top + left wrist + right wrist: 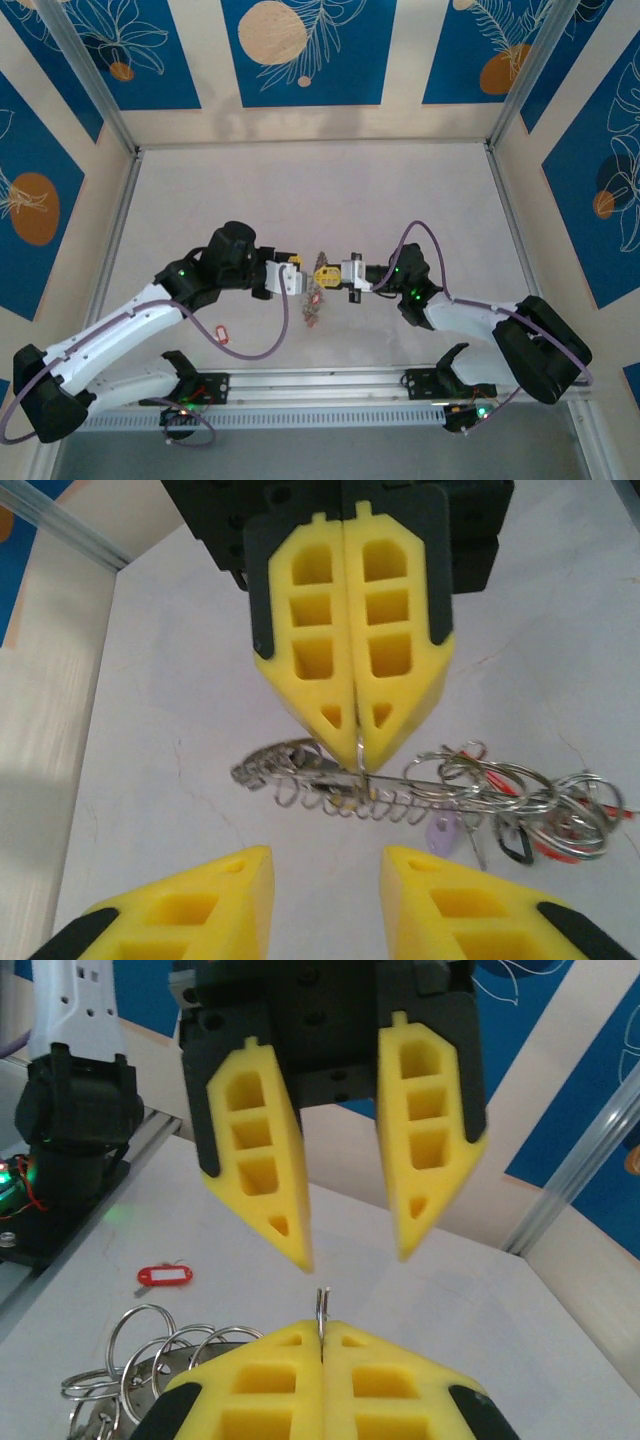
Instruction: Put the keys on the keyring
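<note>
Two grippers face off above the white surface. The right gripper, jaws pinched on a thin wire loop of the flat grey metal keyring, apparently steadies it for the left gripper, whose jaws are part open. One red-tagged key lies well apart.

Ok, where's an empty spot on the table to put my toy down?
The far half of the table, up to the back wall, is bare. The middle is crowded: the left gripper and right gripper meet at the keyring, and a red tag lies to its near left.
</note>
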`<move>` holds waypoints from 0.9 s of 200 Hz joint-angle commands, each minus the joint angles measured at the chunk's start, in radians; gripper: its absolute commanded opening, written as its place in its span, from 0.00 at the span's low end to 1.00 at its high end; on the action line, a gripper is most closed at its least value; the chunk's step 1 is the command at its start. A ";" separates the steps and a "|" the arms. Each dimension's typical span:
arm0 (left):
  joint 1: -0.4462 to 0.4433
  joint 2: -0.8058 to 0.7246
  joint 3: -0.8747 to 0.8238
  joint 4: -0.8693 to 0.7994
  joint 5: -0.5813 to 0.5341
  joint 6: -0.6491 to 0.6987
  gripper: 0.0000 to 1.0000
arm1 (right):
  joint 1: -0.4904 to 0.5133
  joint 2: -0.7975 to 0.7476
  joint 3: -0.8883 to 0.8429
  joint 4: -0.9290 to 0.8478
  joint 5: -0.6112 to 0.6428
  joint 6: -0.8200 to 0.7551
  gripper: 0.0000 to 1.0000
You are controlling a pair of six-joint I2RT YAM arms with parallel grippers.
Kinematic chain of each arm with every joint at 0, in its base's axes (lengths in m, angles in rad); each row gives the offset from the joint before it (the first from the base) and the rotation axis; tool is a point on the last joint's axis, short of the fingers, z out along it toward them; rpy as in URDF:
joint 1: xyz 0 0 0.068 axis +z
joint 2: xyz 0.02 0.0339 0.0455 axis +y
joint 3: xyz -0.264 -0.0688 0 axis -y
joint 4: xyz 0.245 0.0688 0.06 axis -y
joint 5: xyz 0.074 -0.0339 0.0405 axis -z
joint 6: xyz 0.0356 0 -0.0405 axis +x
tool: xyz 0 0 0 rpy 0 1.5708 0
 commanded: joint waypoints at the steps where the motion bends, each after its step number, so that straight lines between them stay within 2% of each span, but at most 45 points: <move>1: 0.006 0.009 0.002 0.050 0.056 -0.019 0.32 | -0.003 0.003 0.033 0.077 -0.061 0.013 0.00; 70: 0.016 0.024 -0.005 0.061 0.168 -0.010 0.27 | -0.001 0.008 0.031 0.087 -0.052 0.018 0.00; 103: 0.032 0.016 -0.003 0.043 0.130 -0.059 0.30 | -0.003 0.007 0.028 0.070 -0.034 0.001 0.00; 119: 0.054 0.002 0.023 0.039 0.052 -0.221 0.33 | -0.003 0.003 0.025 0.045 -0.029 -0.025 0.00; 129: 0.066 -0.005 0.050 0.028 -0.064 -0.377 0.44 | -0.003 -0.002 0.024 0.020 -0.028 -0.044 0.00; 137: 0.078 -0.006 0.073 0.000 -0.166 -0.485 0.46 | -0.003 -0.004 0.027 -0.003 -0.020 -0.057 0.00; 146: 0.090 -0.008 0.090 -0.043 -0.257 -0.599 0.48 | -0.003 -0.011 0.030 -0.033 -0.018 -0.076 0.00; 163: 0.106 -0.018 0.099 -0.139 -0.390 -0.828 0.63 | -0.007 -0.012 0.033 -0.057 -0.020 -0.091 0.00; 180: 0.123 -0.036 0.105 -0.277 -0.505 -1.060 0.72 | -0.013 -0.011 0.038 -0.074 -0.026 -0.096 0.00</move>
